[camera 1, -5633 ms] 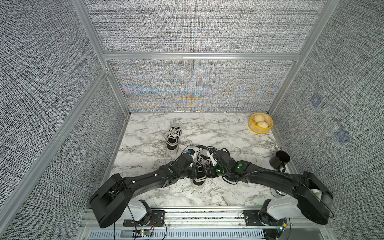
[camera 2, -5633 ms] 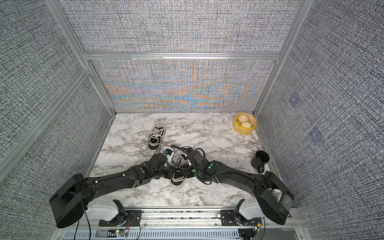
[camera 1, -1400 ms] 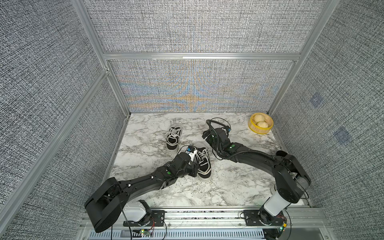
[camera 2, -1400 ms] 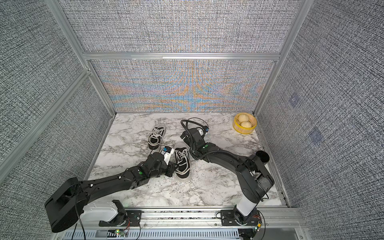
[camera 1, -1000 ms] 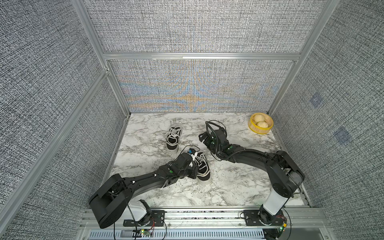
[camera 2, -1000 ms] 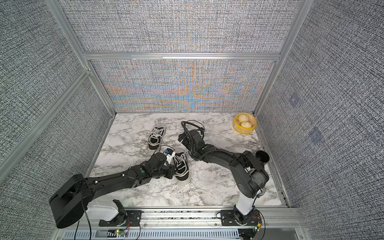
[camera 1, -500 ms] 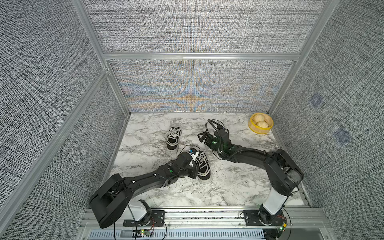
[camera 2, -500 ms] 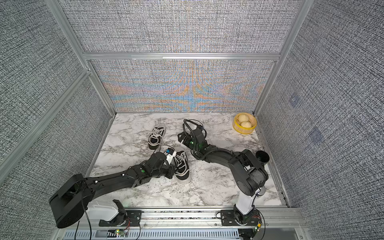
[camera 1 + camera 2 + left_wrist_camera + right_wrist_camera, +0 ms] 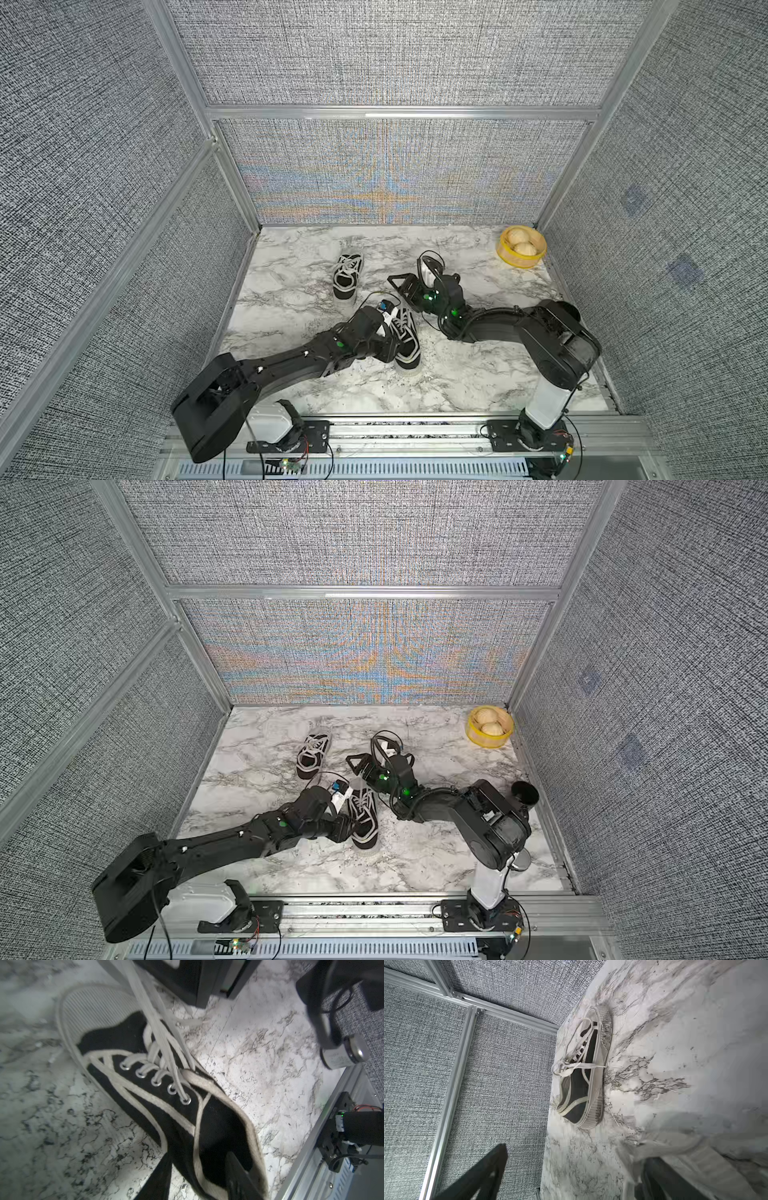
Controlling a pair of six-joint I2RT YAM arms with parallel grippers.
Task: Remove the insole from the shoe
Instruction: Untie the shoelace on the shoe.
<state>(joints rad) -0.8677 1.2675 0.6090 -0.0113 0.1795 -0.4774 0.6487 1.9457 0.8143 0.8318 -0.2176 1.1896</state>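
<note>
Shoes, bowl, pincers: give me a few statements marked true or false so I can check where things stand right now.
1. A near shoe and a far shoe both stand on the table. True.
2. The yellow bowl is empty. False: two pale round things lie in it.
3. The left pincer has one finger inside the near shoe's opening. True.
4. The right pincer is shut. False: its jaws stand wide apart.

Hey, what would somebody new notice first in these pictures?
Two black robot arms, the left arm and right arm, reach in from the near edge and converge mid-table on a black sneaker with white laces. A matching sneaker sits farther back, and a yellow bowl brightens the far right corner.
</note>
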